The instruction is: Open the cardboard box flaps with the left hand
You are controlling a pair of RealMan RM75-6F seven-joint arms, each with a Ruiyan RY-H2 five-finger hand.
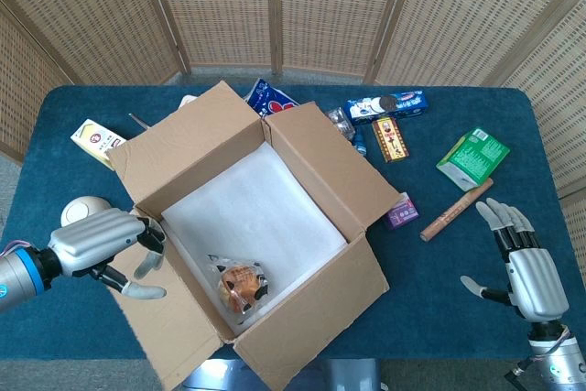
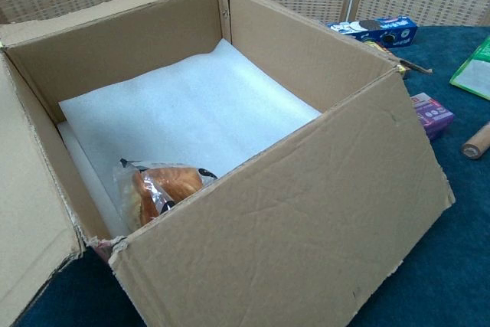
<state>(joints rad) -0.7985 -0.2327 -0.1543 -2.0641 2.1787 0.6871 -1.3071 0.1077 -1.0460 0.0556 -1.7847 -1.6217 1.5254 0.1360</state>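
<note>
Cardboard box [image 1: 265, 226] mid-table with its flaps folded outward, my left hand [image 1: 101, 244] above its left flap [image 1: 169, 331], fingers curled, not touching it, wrapped bun [image 1: 240, 283] inside on white foam, my right hand [image 1: 522, 263] far right, fingers spread, holding nothing.

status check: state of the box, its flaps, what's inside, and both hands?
box: open, upright
left flap: folded outward and down
bread bag: sealed, lying on the foam liner in the near corner
left hand: above the left flap, fingers curled, holding nothing
right hand: open, clear of the box
</note>
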